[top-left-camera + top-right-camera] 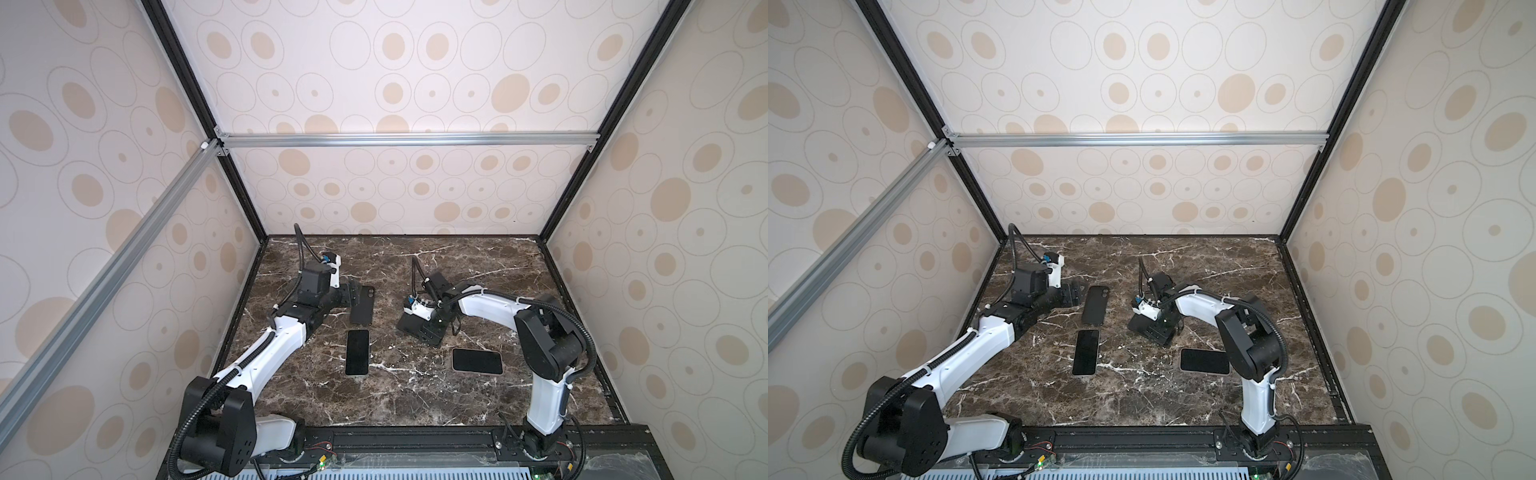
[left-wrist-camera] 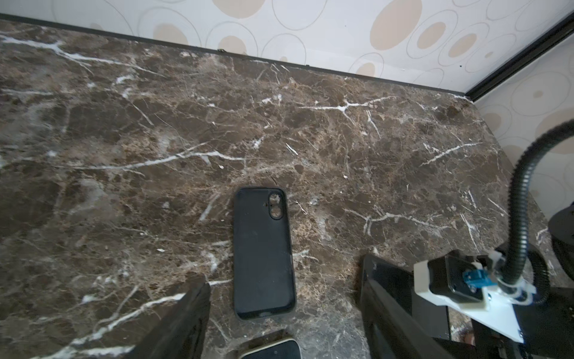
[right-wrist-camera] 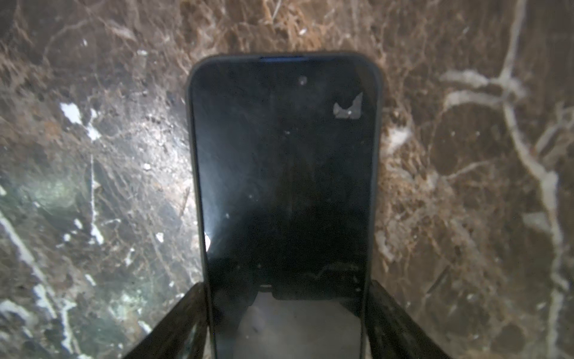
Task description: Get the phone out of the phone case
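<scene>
Phone (image 3: 284,174), snug in its dark case (image 3: 191,140), lies near the table's (image 1: 415,399) middle, right fingers (image 3: 177,323) clamped on its long edges. Left fingers (image 2: 183,320) gape, empty. Looks stiff, glassy-slick; case rim seems softer, so peel at a corner.

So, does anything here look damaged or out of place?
The phone held in the right gripper has a pale jagged patch on its dark screen, near a corner away from the gripper; possibly a chip, possibly a reflection. Nothing else stands out.

Far table (image 1: 478,257) lies open; 2 phones (image 1: 357,352) (image 1: 477,360) and empty case (image 1: 362,305) block the middle.
</scene>
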Controlling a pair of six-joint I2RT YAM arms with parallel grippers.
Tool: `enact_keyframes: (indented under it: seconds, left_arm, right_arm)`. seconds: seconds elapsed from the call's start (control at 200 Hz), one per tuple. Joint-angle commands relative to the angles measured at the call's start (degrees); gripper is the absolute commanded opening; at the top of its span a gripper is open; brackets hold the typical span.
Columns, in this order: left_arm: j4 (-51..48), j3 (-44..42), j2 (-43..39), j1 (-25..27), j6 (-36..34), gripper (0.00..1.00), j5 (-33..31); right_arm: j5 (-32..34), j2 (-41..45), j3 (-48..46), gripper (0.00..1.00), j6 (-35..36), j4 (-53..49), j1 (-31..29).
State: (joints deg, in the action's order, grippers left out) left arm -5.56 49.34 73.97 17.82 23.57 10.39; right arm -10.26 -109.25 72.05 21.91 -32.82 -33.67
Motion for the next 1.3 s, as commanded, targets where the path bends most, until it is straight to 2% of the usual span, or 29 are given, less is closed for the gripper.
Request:
enact_keyframes:
  seconds: [0.0, 0.165, 0.32, 0.515, 0.71, 1.05, 1.16, 1.295]
  left_arm:
    - [2.7, -1.2, -0.5, 3.2, 6.8, 0.77, -0.4]
    - [8.4, -4.5, 1.4, 9.9, 14.6, 0.75, 0.1]
    - [14.3, -7.1, 4.9, 13.8, 22.2, 0.74, 0.8]
    - [19.1, -5.6, 10.9, 16.2, 26.6, 0.71, 2.9]
    - [18.9, -1.5, 17.2, 17.5, 28.1, 0.65, 2.7]
    - [28.7, -0.7, 25.9, 17.7, 34.2, 0.53, 4.9]
    - [29.5, 1.2, 28.8, 17.6, 34.8, 0.46, 6.3]
    - [33.1, 2.3, 31.7, 17.6, 36.4, 0.30, 9.3]
  right_arm:
    - [-3.8, 2.9, -0.3, 0.23, -13.4, 2.3, 0.3]
    - [-6.1, 4.0, -4.8, 0.24, -30.5, 11.7, 0.3]
    - [-7.1, 7.0, -14.1, 0.23, -45.6, 27.3, 0.3]
    - [-11.2, 9.0, -24.2, 0.18, -58.3, 46.6, 0.5]
    - [-11.3, 9.0, -26.7, 0.17, -60.0, 50.9, 0.4]
    - [-11.9, 10.3, -27.7, 0.18, -59.2, 52.3, 0.0]
    - [-11.9, 11.0, -27.9, 0.18, -58.9, 52.6, -0.2]
    - [-12.4, 11.4, -27.7, 0.18, -58.4, 52.8, -0.4]
